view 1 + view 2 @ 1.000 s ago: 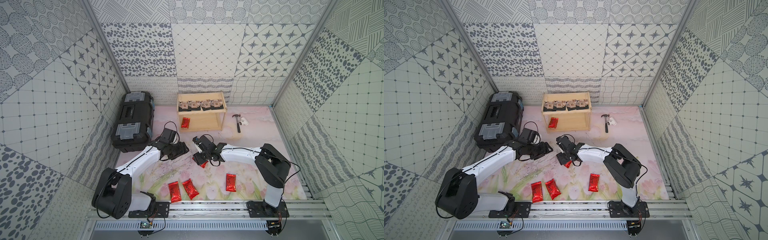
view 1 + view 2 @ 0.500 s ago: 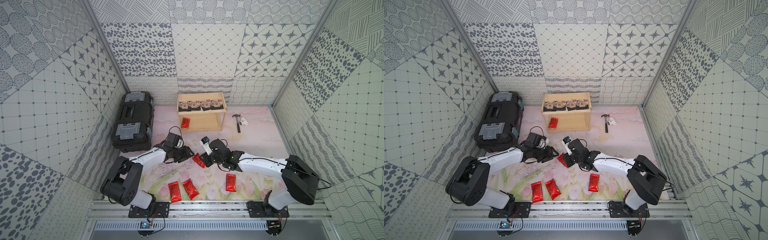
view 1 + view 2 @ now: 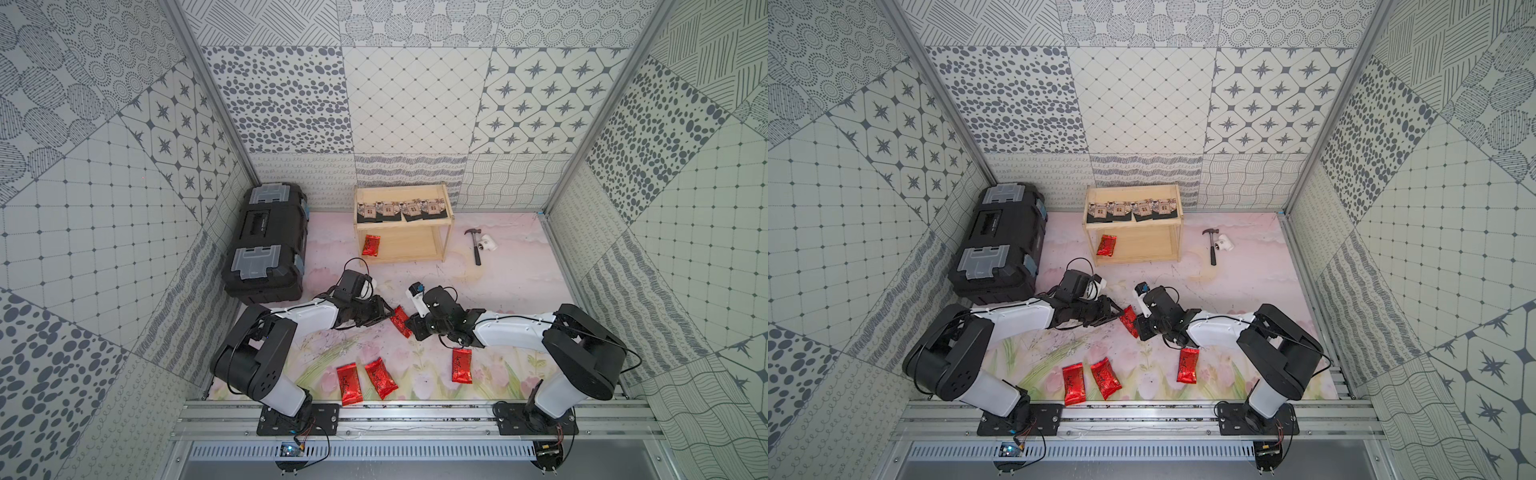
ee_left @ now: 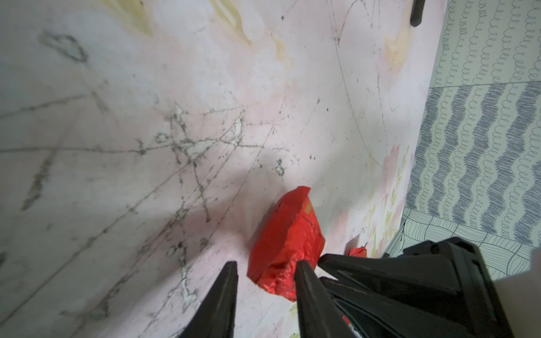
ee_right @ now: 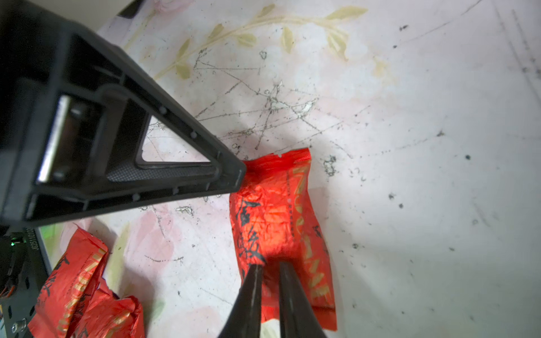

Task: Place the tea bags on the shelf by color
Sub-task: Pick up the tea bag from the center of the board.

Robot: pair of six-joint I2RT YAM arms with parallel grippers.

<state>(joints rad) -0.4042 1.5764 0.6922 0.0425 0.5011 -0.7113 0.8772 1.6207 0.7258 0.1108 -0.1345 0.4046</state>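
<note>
One red tea bag (image 3: 400, 321) (image 3: 1129, 321) sits mid-mat between my two grippers. My right gripper (image 5: 268, 264) (image 3: 413, 326) is shut on one end of this red tea bag (image 5: 275, 210). My left gripper (image 4: 265, 263) (image 3: 384, 313) is open, its tips at the other end of the pouch (image 4: 287, 237), one finger touching it. Three more red tea bags (image 3: 348, 383) (image 3: 380, 377) (image 3: 462, 365) lie near the front. The shelf (image 3: 415, 243) stands at the back, with several black tea bags (image 3: 401, 210) on its top tier and one red tea bag (image 3: 370, 245) on its lower tier.
A black toolbox (image 3: 266, 245) stands at the back left beside the shelf. A hammer (image 3: 476, 245) and a white fitting (image 3: 487, 243) lie right of the shelf. The arms' mounting rail (image 3: 415, 411) runs along the front edge.
My right gripper has closed on the red tea bag as its arm stretched out low. My left gripper has moved in to the bag's other end and its jaws have narrowed.
</note>
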